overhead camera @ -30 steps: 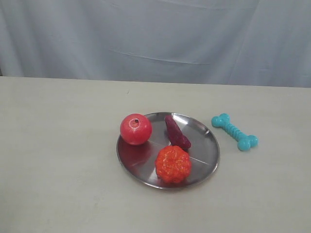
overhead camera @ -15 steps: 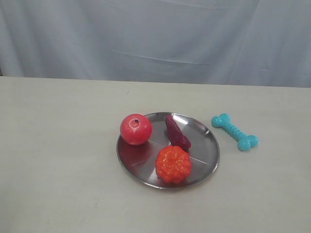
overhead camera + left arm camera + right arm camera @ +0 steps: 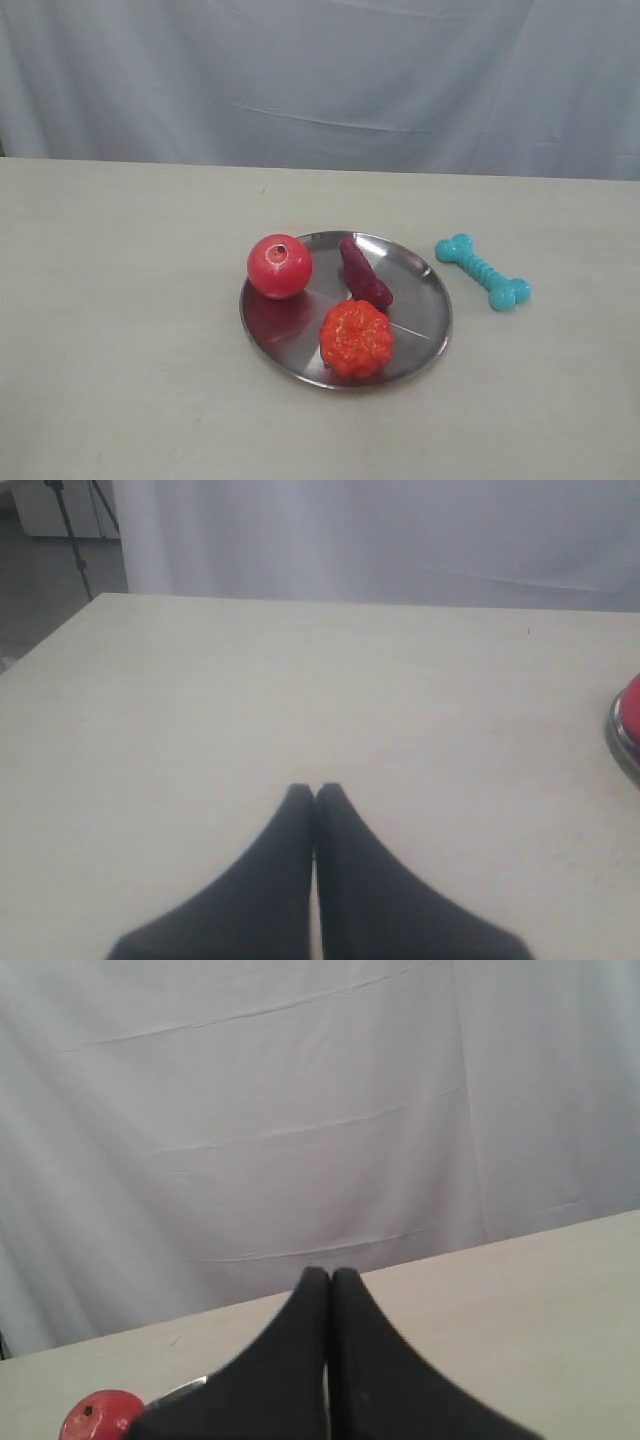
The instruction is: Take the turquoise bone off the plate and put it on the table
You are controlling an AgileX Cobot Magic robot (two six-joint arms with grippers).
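The turquoise bone point(image 3: 482, 271) lies flat on the beige table point(image 3: 120, 300), just right of the silver plate point(image 3: 420, 325) and off its rim. Neither arm shows in the exterior view. My left gripper point(image 3: 315, 790) is shut with nothing between its black fingers, over bare tabletop; the plate's rim point(image 3: 622, 735) sits at that view's edge. My right gripper point(image 3: 331, 1276) is also shut and empty, raised above the table, and the plate's edge point(image 3: 178, 1391) peeks out beside its fingers. The bone is hidden from both wrist views.
On the plate sit a red ball-like toy point(image 3: 279, 266), a dark purple oblong toy point(image 3: 364, 272) and an orange knobbly toy point(image 3: 356, 337). A grey-blue cloth backdrop point(image 3: 320, 80) hangs behind the table. The red toy point(image 3: 100, 1415) shows in the right wrist view.
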